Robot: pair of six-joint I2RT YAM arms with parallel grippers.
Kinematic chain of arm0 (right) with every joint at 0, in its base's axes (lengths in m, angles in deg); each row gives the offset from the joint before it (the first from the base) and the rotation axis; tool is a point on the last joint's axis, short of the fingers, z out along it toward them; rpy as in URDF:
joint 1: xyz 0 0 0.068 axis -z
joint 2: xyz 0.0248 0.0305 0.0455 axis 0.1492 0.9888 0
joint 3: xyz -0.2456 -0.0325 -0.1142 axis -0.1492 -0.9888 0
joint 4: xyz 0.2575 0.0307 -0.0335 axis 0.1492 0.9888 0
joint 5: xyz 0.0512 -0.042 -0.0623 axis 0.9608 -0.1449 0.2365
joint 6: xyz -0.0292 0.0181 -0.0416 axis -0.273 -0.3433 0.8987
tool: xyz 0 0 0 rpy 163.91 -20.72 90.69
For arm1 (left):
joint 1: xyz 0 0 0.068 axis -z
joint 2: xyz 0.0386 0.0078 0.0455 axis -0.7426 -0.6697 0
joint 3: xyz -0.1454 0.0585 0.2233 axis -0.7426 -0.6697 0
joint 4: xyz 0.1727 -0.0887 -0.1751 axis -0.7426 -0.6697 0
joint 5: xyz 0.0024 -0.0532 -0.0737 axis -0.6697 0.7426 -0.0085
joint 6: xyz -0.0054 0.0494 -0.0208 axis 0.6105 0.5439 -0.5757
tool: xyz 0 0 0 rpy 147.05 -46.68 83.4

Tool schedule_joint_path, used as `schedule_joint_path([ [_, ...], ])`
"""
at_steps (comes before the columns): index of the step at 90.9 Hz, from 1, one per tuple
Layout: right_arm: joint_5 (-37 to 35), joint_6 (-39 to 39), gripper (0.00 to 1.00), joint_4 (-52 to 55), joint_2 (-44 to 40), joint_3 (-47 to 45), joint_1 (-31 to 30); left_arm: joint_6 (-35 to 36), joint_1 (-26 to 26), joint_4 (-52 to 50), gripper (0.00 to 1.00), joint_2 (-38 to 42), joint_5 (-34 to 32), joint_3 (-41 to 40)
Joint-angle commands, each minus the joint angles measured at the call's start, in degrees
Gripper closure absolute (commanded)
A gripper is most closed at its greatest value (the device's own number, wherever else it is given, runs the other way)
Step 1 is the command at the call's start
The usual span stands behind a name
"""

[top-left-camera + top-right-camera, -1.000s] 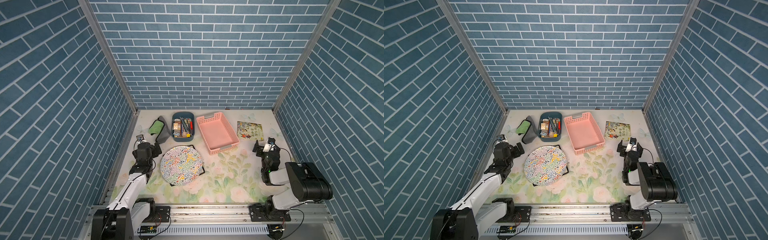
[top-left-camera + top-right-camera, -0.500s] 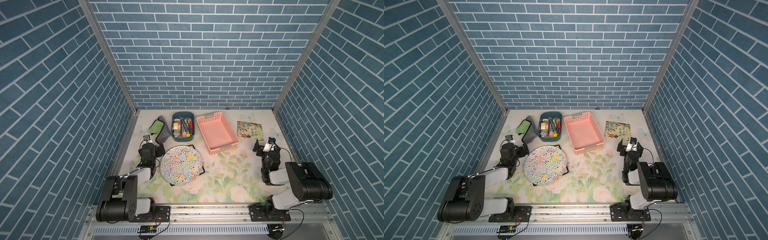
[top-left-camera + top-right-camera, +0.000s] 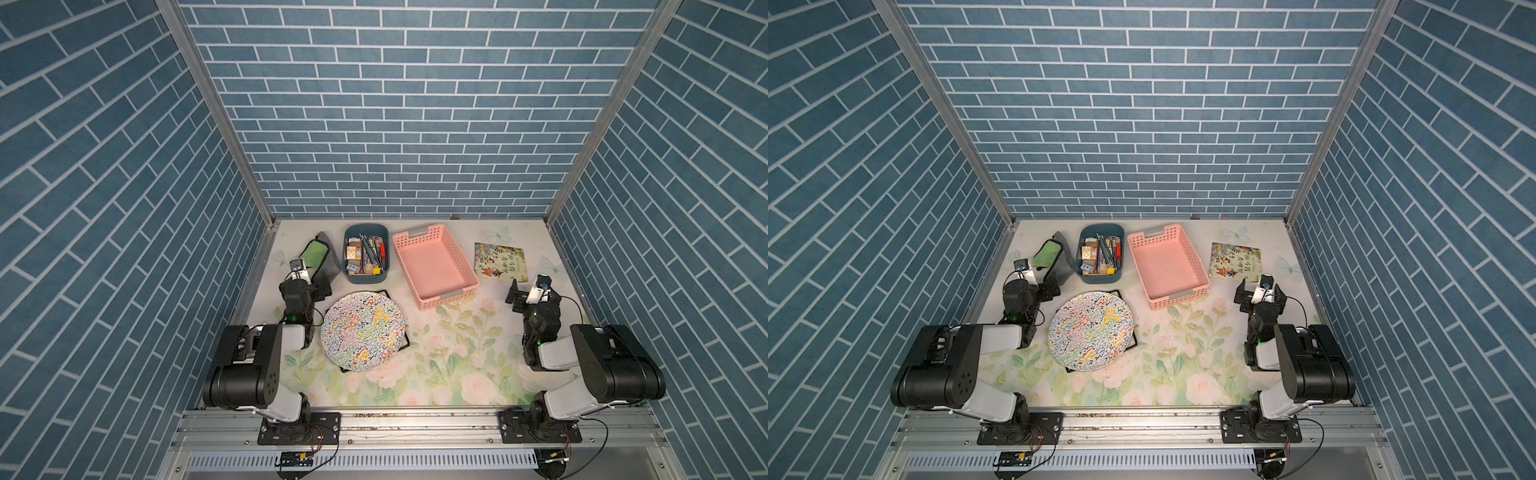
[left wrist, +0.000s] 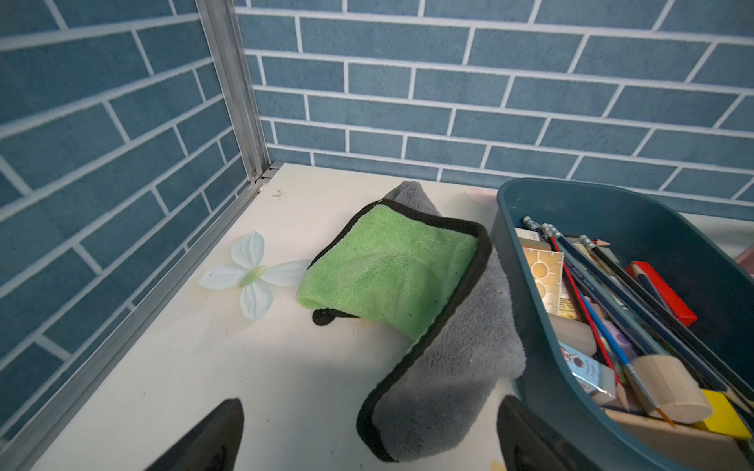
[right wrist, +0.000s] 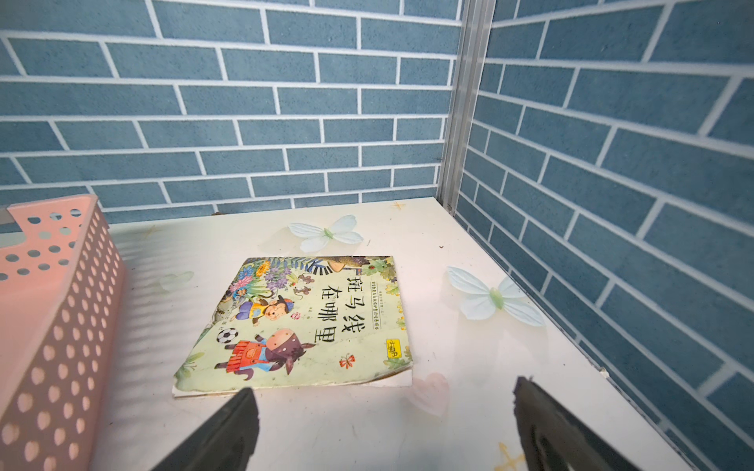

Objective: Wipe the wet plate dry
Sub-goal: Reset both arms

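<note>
Ideally, the spread left pincer (image 4: 369, 424) should straddle the folded green-and-grey terry cloth (image 4: 391, 269) low, clear of the teal plastic bin (image 4: 526, 367) beside it.

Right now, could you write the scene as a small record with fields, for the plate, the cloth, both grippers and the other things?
plate: lies flat in front of the blue bin, nothing on it
cloth: green and grey, folded, beside the blue bin, not held
left gripper: open, empty, facing the cloth
right gripper: open, empty, near the book
pink basket: empty, between the blue bin and the book
</note>
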Motion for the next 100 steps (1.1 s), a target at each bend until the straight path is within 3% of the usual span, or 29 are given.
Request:
schedule_joint_path([
  [1,0.3,1.9,0.00,-1.7,-0.3,-0.3,-0.1,2.1,0.2,7.0,0.00,0.9,0.9,-2.9],
  [18,0.3,1.9,0.01,-1.7,-0.2,-0.2,-0.1,3.1,0.8,12.6,0.00,1.5,0.8,-6.5],
  [26,0.3,1.9,0.01,-1.7,-0.2,-0.3,-0.1,3.7,1.0,23.4,0.00,-0.5,1.6,-11.2],
  [30,0.2,1.9,0.01,-1.7,-0.2,-0.3,-0.1,3.8,1.1,19.9,0.00,0.3,1.5,-10.5],
  [100,0.0,2.1,0.01,-1.1,0.0,0.2,-0.3,4.2,1.9,21.5,0.00,0.0,0.3,-10.8],
])
